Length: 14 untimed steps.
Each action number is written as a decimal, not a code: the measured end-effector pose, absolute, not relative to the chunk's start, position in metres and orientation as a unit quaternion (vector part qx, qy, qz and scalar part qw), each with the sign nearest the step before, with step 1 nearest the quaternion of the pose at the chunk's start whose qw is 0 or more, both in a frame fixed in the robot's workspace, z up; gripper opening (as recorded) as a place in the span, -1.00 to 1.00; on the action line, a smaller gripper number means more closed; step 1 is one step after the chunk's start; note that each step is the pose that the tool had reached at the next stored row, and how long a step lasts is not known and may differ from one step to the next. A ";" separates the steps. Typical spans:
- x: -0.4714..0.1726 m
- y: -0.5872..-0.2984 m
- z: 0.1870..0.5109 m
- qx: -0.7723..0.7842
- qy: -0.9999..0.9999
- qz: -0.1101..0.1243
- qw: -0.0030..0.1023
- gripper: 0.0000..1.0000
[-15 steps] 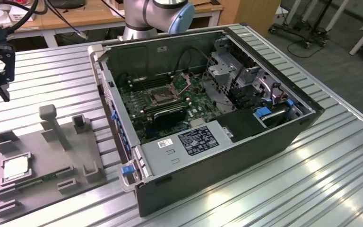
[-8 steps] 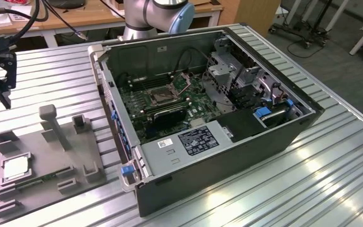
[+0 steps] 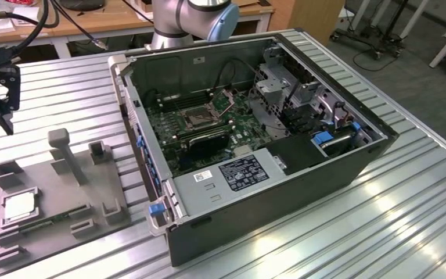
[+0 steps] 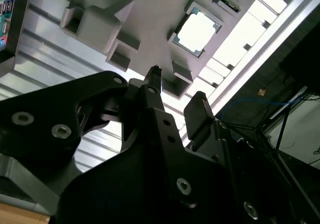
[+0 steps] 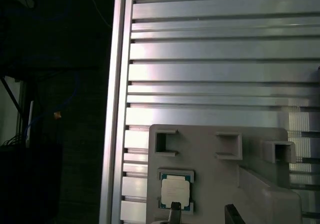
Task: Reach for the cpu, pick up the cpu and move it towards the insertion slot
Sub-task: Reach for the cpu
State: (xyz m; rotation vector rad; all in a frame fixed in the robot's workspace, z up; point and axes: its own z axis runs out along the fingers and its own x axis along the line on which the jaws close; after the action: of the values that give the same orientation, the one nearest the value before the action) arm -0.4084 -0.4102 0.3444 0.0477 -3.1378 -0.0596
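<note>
**Reach under way: empty gripper above the cpu, no contact yet**

At the exterior view's left, the gripper (image 3: 6,113) hangs over the slatted metal table (image 3: 409,197), above the far end of the grey fixture (image 3: 49,192). In the second wrist view its fingers (image 4: 152,84) stand apart with nothing between them.

The cpu (image 3: 20,208) lies flat in a square recess of that fixture, untouched and clear of the gripper. The first wrist view shows it close to one fingertip's line.

Further toward the exterior view's right, the insertion slot (image 3: 194,118) sits on the green board inside the open computer case (image 3: 285,203), well apart from the cpu.

The step in hand looks like the reach, with the pick-up not yet made. A grasp would likely call for centring the jaws over the chip and coming down square to it. The chip is thin and offers little edge above its recess.
</note>
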 end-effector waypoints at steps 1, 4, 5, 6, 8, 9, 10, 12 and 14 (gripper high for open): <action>-0.408 -0.410 0.344 0.015 -1.000 -0.019 0.001 -0.08; -0.409 -0.410 0.343 0.015 -1.000 -0.019 0.001 -0.08; -0.410 -0.410 0.342 0.015 -1.000 -0.019 0.001 -0.08; -0.411 -0.410 0.342 0.015 -1.000 -0.019 0.001 -0.08; -0.413 -0.410 0.340 0.015 -1.000 -0.019 0.001 -0.08; -0.414 -0.411 0.340 0.015 -1.000 -0.019 0.001 -0.08; -0.415 -0.411 0.339 0.015 -1.000 -0.019 0.001 -0.08; -0.417 -0.411 0.338 0.015 -1.000 -0.019 0.001 -0.06; -0.417 -0.411 0.338 0.015 -1.000 -0.019 0.001 0.07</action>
State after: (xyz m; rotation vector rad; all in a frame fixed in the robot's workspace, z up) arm -0.4167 -0.4107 0.3377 0.0480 -3.1388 -0.0597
